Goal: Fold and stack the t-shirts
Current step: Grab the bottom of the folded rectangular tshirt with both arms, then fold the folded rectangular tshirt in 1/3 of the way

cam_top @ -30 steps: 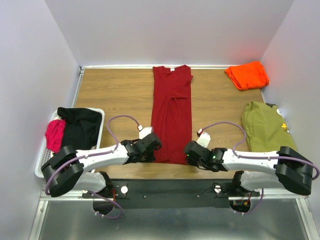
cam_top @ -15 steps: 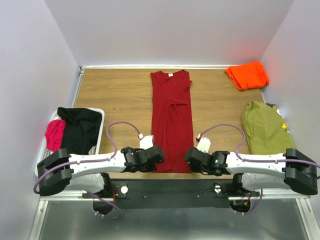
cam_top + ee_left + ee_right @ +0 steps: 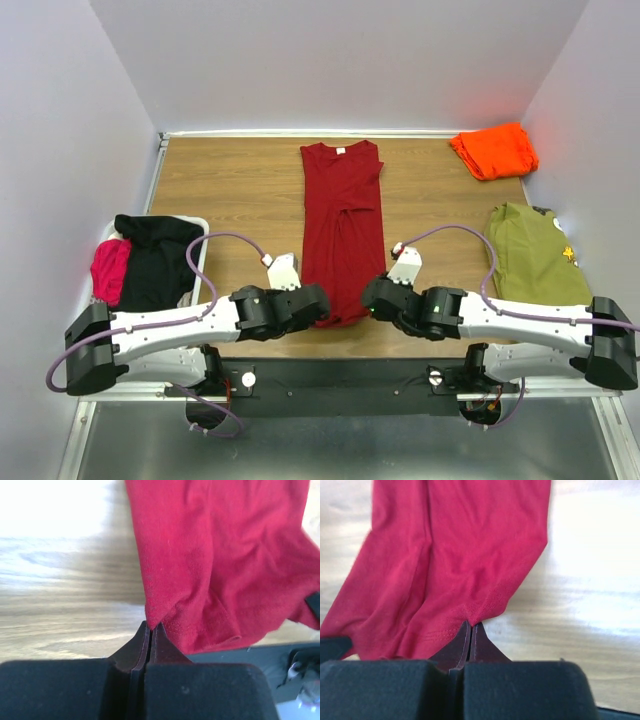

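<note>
red shirt [image 3: 343, 235] lies lengthwise down the middle of the table [image 3: 230, 190], neck label at the far end, sides folded in to a narrow strip.

left gripper [image 3: 150, 627]: jaws pinched tight on the left corner of the near hem. right gripper [image 3: 471, 626]: the same, pinched on the right hem corner. the hem puckers and sags between the two grips.

handling (judgement, not measured): thin knit, light and limp, no stiffness of its own. it drapes from whatever point holds it. each wrist view shows only a small tip of cloth in the bite, so a jerk could pull it free. the stitched hem is the stoutest place to hold, and the corners suit carrying the hem toward the collar. the arms should travel together, or the strip will skew. the folded-in layers may slide open.

orange shirt [image 3: 493, 150] sits folded at the far right corner. olive shirt [image 3: 530, 255] lies by the right edge, well apart from the red one. basket [image 3: 85, 305] at left holds black and pink cloth.
</note>
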You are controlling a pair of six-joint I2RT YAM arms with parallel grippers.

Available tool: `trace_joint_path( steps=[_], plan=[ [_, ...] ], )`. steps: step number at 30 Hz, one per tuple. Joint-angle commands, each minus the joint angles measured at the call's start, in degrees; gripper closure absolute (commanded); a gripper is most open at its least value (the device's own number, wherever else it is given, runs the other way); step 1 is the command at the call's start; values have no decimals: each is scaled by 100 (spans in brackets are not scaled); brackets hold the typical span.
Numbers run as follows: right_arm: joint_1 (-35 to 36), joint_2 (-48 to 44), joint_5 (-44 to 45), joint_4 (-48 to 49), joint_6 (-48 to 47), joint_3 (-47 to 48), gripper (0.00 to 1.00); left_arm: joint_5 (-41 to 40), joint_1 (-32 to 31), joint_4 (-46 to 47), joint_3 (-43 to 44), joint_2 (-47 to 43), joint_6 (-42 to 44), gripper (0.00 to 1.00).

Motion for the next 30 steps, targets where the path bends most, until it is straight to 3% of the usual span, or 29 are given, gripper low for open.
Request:
trace_joint_path(
  steps=[1,9,21,30],
  plan=[
    [45,31,1134,-517,-210,484,99,-1233,46,-791,545,239,-535,100],
    [28,242,2058,-597,-456,932,99,-2156,591,-907,1372,1084,-334,100],
    [-666,1067,2920,-562,-622,1442,99,-2184,1891,1369,1873,1884,2292,100],
    [-1632,2052,2472,966,-2149,1662,99,-1868,2393,1862,2733,2956,2989,100]
  ],
)
